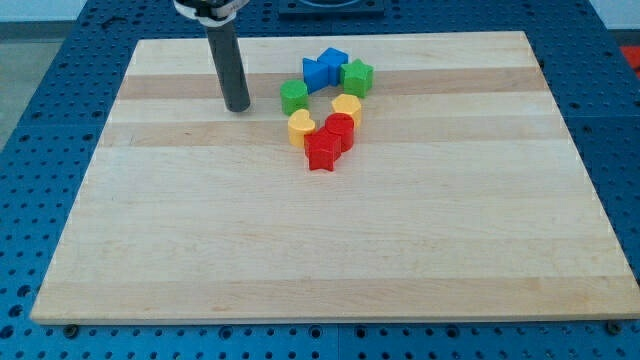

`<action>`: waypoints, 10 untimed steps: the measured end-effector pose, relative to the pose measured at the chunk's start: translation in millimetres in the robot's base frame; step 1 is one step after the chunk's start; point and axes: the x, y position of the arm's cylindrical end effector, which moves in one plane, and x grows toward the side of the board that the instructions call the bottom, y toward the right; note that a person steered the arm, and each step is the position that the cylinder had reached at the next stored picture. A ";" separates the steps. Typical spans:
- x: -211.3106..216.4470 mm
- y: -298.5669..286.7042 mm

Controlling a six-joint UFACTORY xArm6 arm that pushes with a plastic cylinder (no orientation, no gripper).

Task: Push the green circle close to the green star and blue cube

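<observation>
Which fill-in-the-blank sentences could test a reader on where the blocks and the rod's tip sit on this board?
1. My tip stands to the view's ____ of the green circle.
2. The green star lies to the view's right of two ____ blocks.
3. The two yellow blocks lie on the view's ____ side of the green circle.
4. The block nearest the view's bottom is the ____ star.

Missing words: left; blue; bottom; red
</observation>
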 end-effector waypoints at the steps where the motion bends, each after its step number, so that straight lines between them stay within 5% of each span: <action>1: 3.7 24.2; 10: -4.9 99.5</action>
